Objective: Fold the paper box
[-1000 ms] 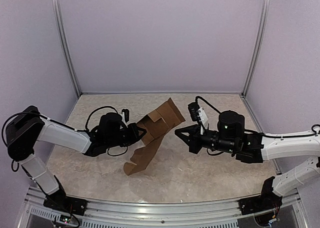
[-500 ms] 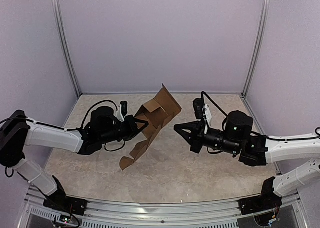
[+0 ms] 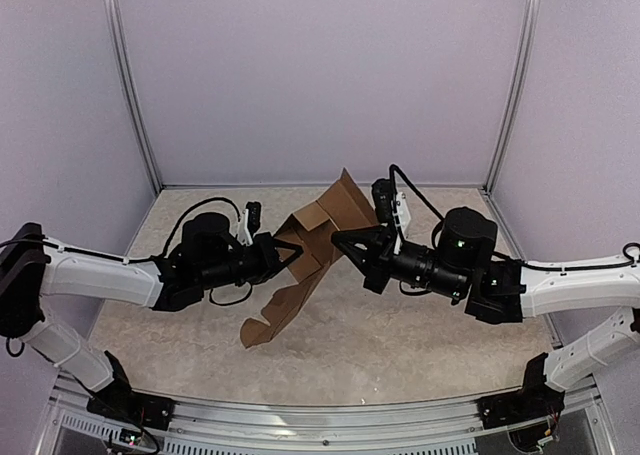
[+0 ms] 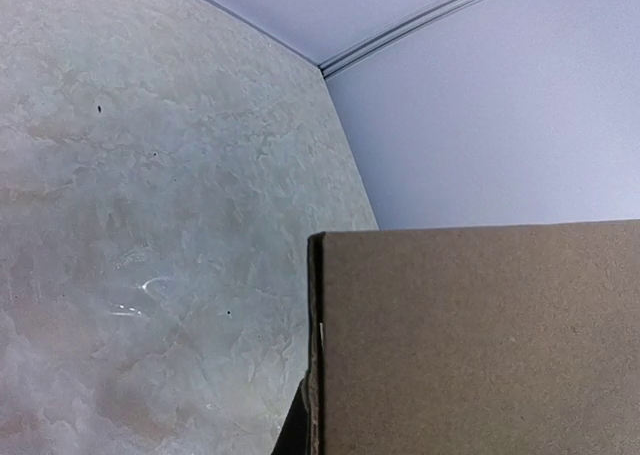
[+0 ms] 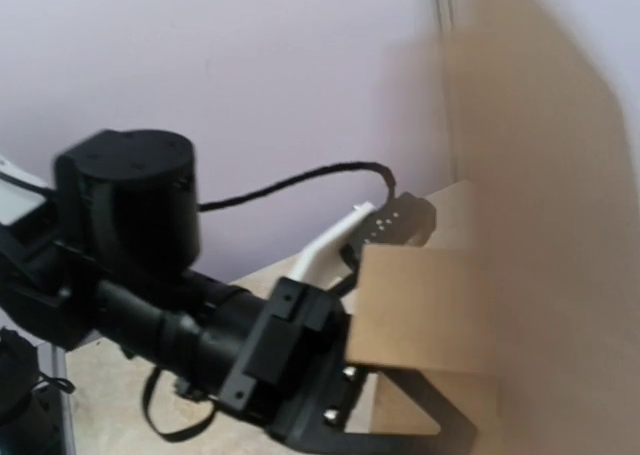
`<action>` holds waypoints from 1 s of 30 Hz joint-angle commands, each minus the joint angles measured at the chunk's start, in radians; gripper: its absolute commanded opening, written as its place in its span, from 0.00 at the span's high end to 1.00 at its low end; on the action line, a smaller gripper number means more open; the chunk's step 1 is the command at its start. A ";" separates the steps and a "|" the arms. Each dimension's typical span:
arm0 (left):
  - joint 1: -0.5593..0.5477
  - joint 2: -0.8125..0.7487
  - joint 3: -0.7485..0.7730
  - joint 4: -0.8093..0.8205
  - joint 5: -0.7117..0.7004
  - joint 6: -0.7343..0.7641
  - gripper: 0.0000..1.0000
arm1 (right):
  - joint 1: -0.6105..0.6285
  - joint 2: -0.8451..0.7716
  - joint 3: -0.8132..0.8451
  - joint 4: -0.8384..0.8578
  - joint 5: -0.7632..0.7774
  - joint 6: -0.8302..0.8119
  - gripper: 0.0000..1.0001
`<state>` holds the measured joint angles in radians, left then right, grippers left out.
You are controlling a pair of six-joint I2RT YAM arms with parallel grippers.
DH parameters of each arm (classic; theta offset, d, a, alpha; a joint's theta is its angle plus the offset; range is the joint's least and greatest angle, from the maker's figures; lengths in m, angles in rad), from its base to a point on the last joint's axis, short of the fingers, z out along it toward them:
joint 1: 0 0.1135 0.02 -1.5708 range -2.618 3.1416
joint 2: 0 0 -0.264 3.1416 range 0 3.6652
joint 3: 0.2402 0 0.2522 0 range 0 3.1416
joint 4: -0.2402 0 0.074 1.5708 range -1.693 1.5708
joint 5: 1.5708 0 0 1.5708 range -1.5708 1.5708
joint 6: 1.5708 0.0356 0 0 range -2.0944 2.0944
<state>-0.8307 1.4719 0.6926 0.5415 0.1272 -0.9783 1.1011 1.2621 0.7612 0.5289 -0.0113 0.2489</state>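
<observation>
Paper box [image 3: 318,237]: part-folded over mid-worktop [image 3: 400,345], nearest flap end down at the surface, rest lifted and tilted toward the back wall. Left jaws clamped shut on its left panel, holding it up as before. Right jaws closed and empty, moved slightly, still just beside the box's right edge; contact not discernible. Far flap raised highest.

Soft, even light fills the booth from above, leaving only faint, soft-edged shadows on the marbled counter [image 3: 400,345]. The left wrist's view is crisp, with one small glint on the stone. In the right wrist's view the paper box [image 5: 540,155] smears into a brown blur, quite out of focus.
</observation>
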 commanded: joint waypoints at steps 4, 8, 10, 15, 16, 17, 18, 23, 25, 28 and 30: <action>-0.025 -0.061 0.050 -0.078 -0.017 0.069 1.00 | 0.017 0.025 0.019 0.012 0.059 -0.016 1.00; -0.027 -0.066 0.051 -0.086 -0.021 0.075 1.00 | 0.020 0.010 0.013 0.023 0.054 -0.015 1.00; -0.025 -0.067 0.051 -0.086 -0.020 0.075 1.00 | 0.023 -0.005 0.007 0.025 0.053 -0.018 1.00; -0.002 -0.072 0.036 -0.063 -0.006 0.062 1.00 | 0.028 -0.050 -0.025 0.042 0.036 -0.013 1.00; 0.002 -0.074 0.031 -0.059 -0.005 0.060 1.00 | 0.028 -0.057 -0.034 0.049 0.034 -0.012 1.00; 0.005 -0.077 0.025 -0.053 -0.007 0.059 1.00 | 0.029 -0.064 -0.043 0.055 0.029 -0.013 1.00; 0.005 -0.081 0.019 -0.046 -0.009 0.059 1.00 | 0.028 -0.067 -0.054 0.059 0.026 -0.014 1.00; 0.007 -0.098 0.013 -0.052 -0.017 0.065 1.00 | 0.030 -0.071 -0.093 0.076 0.035 0.005 1.00; 0.007 -0.103 0.010 -0.051 -0.016 0.063 1.00 | 0.031 -0.069 -0.101 0.080 0.040 0.009 1.00; 0.003 -0.104 0.012 -0.043 -0.014 0.064 1.00 | 0.031 -0.059 -0.098 0.075 0.050 0.010 1.00; -0.004 -0.101 0.016 -0.043 -0.014 0.067 1.00 | 0.031 -0.054 -0.092 0.072 0.055 0.005 1.00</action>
<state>-0.8280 1.3865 0.7116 0.4656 0.1074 -0.9257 1.1198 1.2037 0.6712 0.5892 0.0254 0.2520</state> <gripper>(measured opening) 0.027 0.003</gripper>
